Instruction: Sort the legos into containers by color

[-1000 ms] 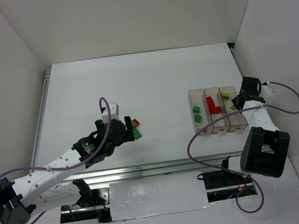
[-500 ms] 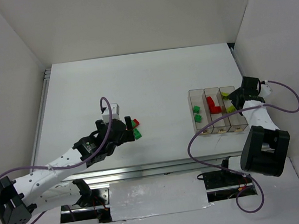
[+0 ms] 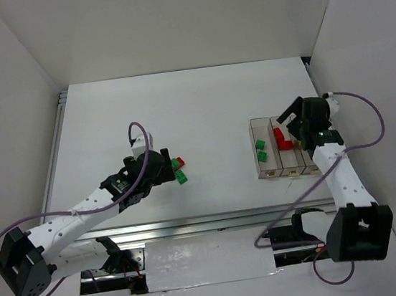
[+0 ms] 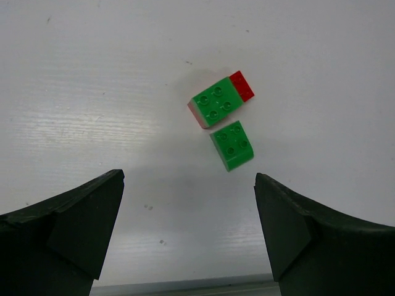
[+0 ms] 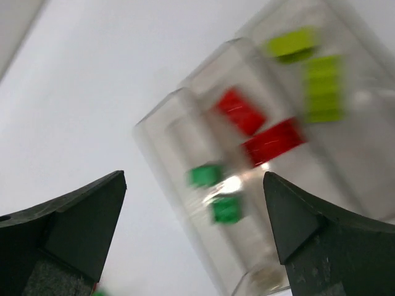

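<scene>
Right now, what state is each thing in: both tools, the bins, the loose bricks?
left tool: open, empty, above the table.
right tool: open, empty, above the containers.
containers: upright, open-topped, partly filled, one colour each.
lone green lego: loose on the table.
second green lego: sits on a red lego, on the table.

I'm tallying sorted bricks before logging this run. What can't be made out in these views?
Top view: the right gripper covers the rightmost bin, hiding its contents.
Right wrist view: blur smears the yellow-green bricks; their count is unclear.
Left wrist view: the green brick covers most of the red brick, hiding its shape.
</scene>
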